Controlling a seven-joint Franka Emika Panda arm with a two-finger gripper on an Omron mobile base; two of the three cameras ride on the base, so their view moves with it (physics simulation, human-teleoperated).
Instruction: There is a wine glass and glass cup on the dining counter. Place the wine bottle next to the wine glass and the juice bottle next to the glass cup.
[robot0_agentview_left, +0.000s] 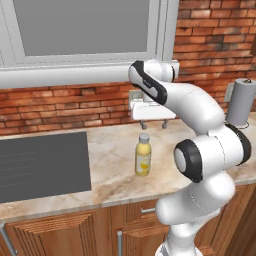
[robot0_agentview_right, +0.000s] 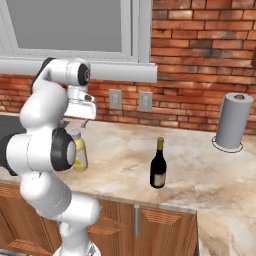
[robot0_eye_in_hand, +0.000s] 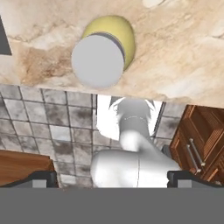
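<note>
My pincer (robot0_agentview_left: 153, 125) hangs above the marbled counter (robot0_agentview_left: 110, 170) in front of the brick wall, and its jaws stand fully apart, with nothing between them. The juice bottle (robot0_agentview_left: 143, 155) stands upright on this counter, just below and a little in front of my pincer. In the hand view I look straight down on its grey cap and yellow shoulder (robot0_eye_in_hand: 103, 50), so I judge that I am roughly lined up over it, though not centred.

The wine bottle (robot0_agentview_right: 158, 164) also stands upright on the same counter, well apart from the juice bottle, toward the side of the paper towel roll (robot0_agentview_right: 233, 121). A dark cooktop (robot0_agentview_left: 42, 165) lies flat in the counter on the other side of the juice bottle.

As for the progress, I judge that the task is at its very beginning. Neither bottle is lifted, and both are on the worktop by the wall and not on the dining counter. The step in hand seems to be the approach to the juice bottle. What is left is almost everything: to descend, to close on the juice bottle, to carry it to the glass cup, and then to do the same with the wine bottle for the wine glass.
</note>
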